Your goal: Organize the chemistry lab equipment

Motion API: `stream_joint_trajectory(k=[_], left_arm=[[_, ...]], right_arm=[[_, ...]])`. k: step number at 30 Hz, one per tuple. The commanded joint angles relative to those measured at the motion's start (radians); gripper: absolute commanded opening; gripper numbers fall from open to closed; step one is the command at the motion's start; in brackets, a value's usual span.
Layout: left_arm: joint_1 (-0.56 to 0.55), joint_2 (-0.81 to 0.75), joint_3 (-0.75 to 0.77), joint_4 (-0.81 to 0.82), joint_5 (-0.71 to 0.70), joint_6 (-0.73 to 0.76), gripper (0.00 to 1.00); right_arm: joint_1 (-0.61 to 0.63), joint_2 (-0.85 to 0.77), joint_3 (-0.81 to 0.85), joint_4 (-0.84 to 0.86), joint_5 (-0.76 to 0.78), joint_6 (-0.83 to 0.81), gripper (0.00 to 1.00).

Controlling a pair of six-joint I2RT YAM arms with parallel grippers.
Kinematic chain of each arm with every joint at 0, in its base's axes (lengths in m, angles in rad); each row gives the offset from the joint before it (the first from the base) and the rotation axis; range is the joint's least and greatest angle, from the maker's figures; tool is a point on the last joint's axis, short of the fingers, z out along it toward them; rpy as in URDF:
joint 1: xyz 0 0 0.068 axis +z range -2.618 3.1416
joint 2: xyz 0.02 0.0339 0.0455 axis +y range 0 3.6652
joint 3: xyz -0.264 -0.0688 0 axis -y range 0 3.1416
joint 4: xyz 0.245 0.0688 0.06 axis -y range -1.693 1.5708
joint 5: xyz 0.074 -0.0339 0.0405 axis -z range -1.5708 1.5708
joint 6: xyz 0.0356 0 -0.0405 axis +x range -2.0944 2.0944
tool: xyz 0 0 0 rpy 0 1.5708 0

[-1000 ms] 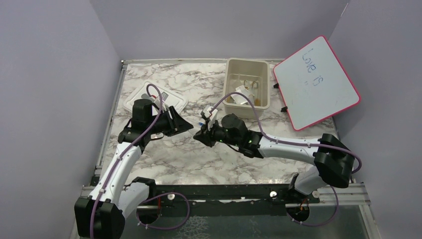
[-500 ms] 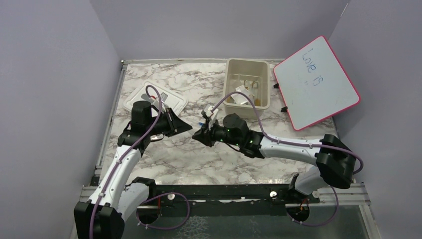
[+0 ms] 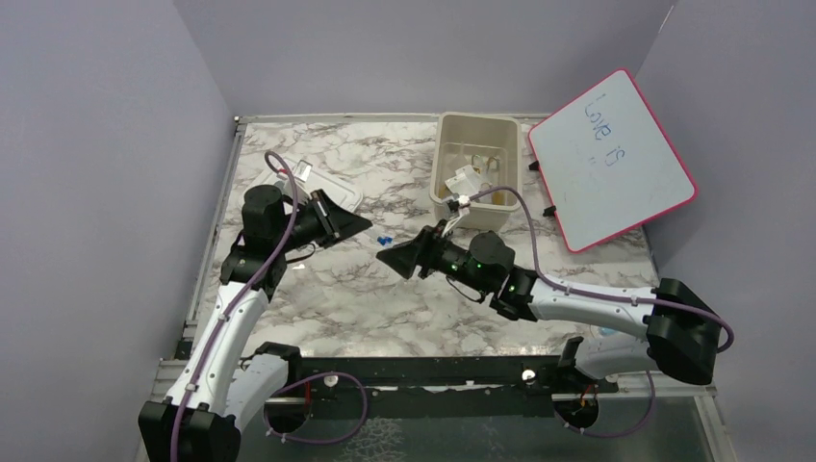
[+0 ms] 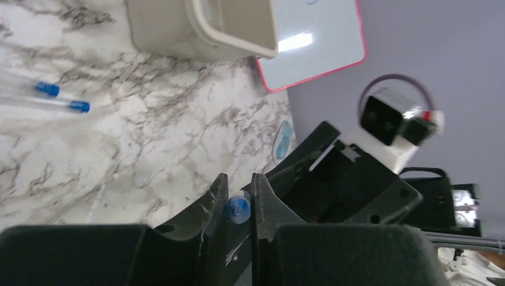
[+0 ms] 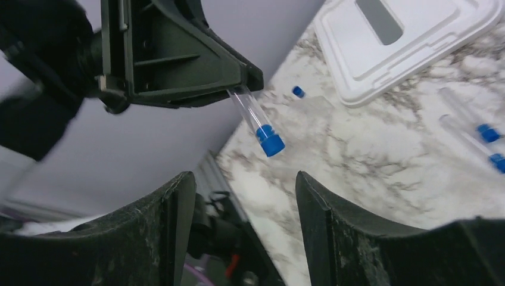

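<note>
A thin blue-capped clear tube point(image 5: 256, 116) sticks out of my left gripper point(image 4: 238, 180), which is shut on it; its blue cap point(image 4: 237, 208) shows end-on between the fingers. In the top view the left gripper point(image 3: 358, 223) hangs above the table just right of the white lid point(image 3: 332, 191). My right gripper point(image 5: 244, 179) faces it a short way off, open and empty, and sits in the top view point(image 3: 396, 258) near the table's middle. Two more blue-capped tubes point(image 4: 59, 98) lie side by side on the marble between the grippers point(image 3: 385, 237).
The beige tub point(image 3: 476, 118) stands at the back with clear packets point(image 3: 469, 178) inside. The pink-framed whiteboard point(image 3: 611, 159) leans at the back right. A small blue cap point(image 5: 298, 91) lies on the marble beside the lid point(image 5: 411, 42).
My right gripper has opened, let go of the tube and risen. My left gripper has shut on that tube and risen with it.
</note>
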Motion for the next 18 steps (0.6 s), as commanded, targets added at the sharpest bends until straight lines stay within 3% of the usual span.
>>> stream_joint_trajectory(k=[1,7,13,18], left_arm=[[-0.001,-0.004,0.061,0.210,-0.003,-0.185,0.03],[-0.001,0.009,0.061,0.366,0.008,-0.390,0.03],[-0.001,-0.003,0.047,0.384,0.018,-0.454,0.03],[-0.001,-0.016,0.017,0.394,0.020,-0.477,0.03]], right_arm=[[0.002,-0.006,-0.042,0.195,0.133,0.479,0.67],[0.002,0.091,-0.018,0.443,0.143,0.632,0.65],[0.002,0.147,0.006,0.582,0.183,0.646,0.50],[0.002,0.187,0.008,0.666,0.186,0.646,0.50]])
